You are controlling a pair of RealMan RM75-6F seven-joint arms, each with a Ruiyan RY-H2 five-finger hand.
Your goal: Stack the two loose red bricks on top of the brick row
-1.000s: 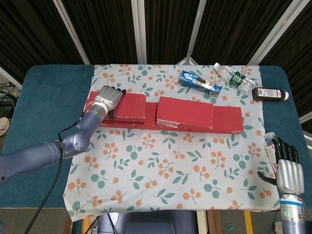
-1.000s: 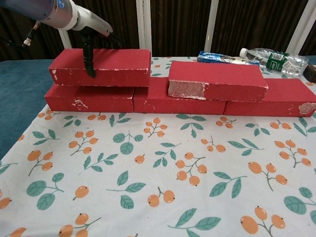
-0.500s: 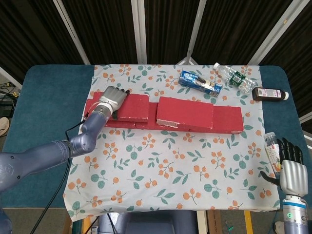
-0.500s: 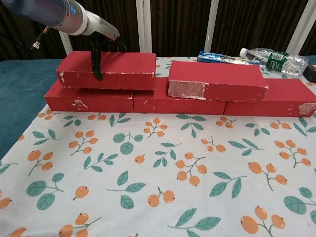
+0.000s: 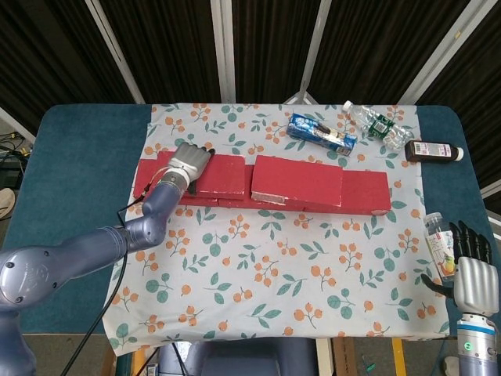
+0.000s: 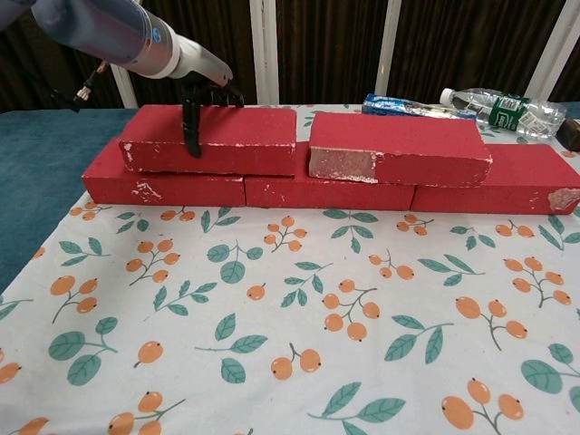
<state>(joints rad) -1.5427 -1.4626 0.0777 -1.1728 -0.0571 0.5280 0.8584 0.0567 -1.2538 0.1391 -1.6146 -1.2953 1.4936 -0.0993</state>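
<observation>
Chest view puts the near edge of the flowered cloth (image 6: 290, 362) closest to you, bare of task pieces, and beyond it the brick row (image 6: 326, 188) runs left to right across the cloth toward its far edge. Both loose bricks already sit on that row: the right upper brick (image 6: 399, 149) rests untouched over the middle and right part, and the left upper brick (image 6: 213, 140) lies on the left part with its right end just beside, perhaps touching, its neighbour. Your left hand (image 6: 204, 95) is clamped on that left brick, one dark finger hanging down its near face and the rest draped over the top toward the far side, which reads as a grip meant to slide or settle the brick square against the other one. In the head view your left forearm reaches up from the near left corner of the table (image 5: 70, 157), the wrist bent so the left hand (image 5: 190, 160) lies palm-down across the brick's left half. Your right hand (image 5: 470, 270) sits idle at the near right corner, fingers straight, a little apart and holding nothing, just beside a small bottle (image 5: 438, 243). Along the far edge lie a blue packet (image 5: 321, 133), a clear bottle (image 5: 380, 124) and a brown bottle (image 5: 433, 150), well apart from the work.
</observation>
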